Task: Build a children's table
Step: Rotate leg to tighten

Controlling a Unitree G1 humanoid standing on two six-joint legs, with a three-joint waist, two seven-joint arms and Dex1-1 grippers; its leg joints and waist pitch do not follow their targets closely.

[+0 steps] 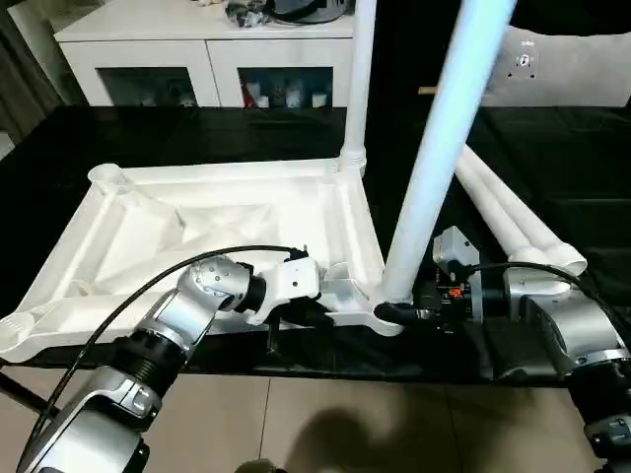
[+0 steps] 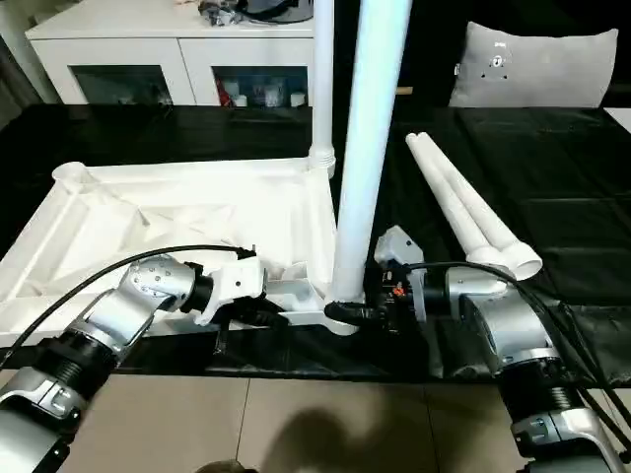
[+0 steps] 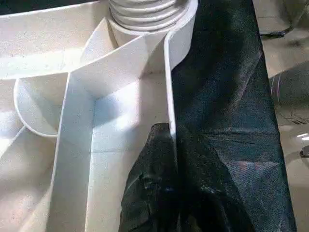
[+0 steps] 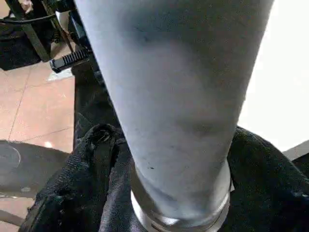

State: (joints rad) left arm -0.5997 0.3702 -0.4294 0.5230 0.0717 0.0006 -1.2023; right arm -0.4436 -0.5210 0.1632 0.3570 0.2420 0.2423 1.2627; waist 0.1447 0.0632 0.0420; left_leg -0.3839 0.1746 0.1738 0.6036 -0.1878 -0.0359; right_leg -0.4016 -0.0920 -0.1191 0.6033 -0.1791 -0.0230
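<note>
Head view: tabletop (image 1: 197, 222) upside down on black mat, far leg (image 1: 357, 89) seated. My right gripper (image 1: 396, 311) clamps the second leg (image 1: 444, 148) at its near corner socket; left gripper (image 3: 169, 159) pinches the rim. Two spare legs (image 2: 463, 222) left.

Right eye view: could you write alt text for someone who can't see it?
A robot's right hand grips the base of an upright white leg at the near corner of an upside-down white table top, while its left hand holds the near rim. Another leg stands at the far corner; two more lie on the black cloth.
</note>
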